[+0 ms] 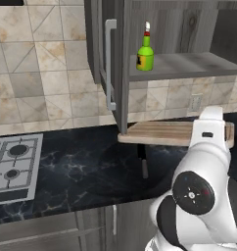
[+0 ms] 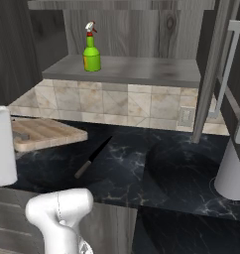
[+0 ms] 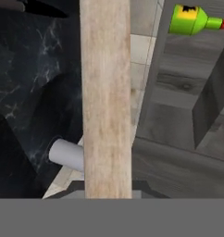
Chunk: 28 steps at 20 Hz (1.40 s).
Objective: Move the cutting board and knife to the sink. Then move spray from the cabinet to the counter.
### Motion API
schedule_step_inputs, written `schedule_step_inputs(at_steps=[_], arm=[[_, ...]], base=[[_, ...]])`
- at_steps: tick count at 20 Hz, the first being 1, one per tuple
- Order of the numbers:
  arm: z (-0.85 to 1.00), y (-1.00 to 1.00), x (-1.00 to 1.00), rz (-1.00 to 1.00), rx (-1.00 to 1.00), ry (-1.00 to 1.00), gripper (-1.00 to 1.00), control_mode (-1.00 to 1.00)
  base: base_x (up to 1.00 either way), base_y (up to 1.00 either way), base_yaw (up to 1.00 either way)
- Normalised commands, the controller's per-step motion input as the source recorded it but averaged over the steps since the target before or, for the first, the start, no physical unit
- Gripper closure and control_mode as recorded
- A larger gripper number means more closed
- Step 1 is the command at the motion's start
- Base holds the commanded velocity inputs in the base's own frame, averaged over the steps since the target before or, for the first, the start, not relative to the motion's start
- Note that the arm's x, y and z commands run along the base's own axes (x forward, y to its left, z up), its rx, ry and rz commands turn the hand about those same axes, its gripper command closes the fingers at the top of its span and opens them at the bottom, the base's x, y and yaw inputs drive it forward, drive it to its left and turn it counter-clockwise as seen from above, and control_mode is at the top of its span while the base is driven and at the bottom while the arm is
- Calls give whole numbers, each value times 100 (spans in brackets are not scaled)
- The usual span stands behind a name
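My gripper [image 3: 108, 190] is shut on the cutting board [image 1: 164, 133], a light wooden plank held level a little above the counter [image 1: 81, 166]. The board [image 2: 45, 133] reaches out from the white hand [image 1: 209, 131], and in the hand view the board [image 3: 107, 92] runs straight up the middle. The knife [image 1: 143, 159] lies on the counter under the board's edge; its black blade and grey handle [image 2: 93, 157] are clear of the gripper. The green spray [image 1: 145, 54] stands upright on the shelf of the open cabinet [image 1: 189, 63]. The sink is out of view.
The cabinet door [image 1: 109, 63] hangs open just left of the board, bar handle facing out. A second open door [image 2: 226, 69] stands at the right. A silver gas hob [image 1: 15, 166] lies far left. A pale grey post [image 2: 233, 173] rises from the counter at the right.
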Motion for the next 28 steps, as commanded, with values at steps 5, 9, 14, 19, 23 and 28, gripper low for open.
schedule_step_inputs(at_steps=[5, 9, 14, 19, 23, 28], arm=[[2, 0, 3, 0, 6, 9, 100, -100], [0, 0, 3, 0, 5, 12, 100, -100], [0, 0, 0, 0, 1, 3, 100, 100], [0, 0, 0, 0, 0, 0, 100, 100], [0, 0, 0, 0, 0, 0, 100, 100], [0, 0, 0, 0, 0, 0, 100, 100]], base=[[0, 0, 0], [0, 0, 0], [-26, 5, 0], [-93, 40, 0], [-98, 53, 0], [-61, 75, -2]])
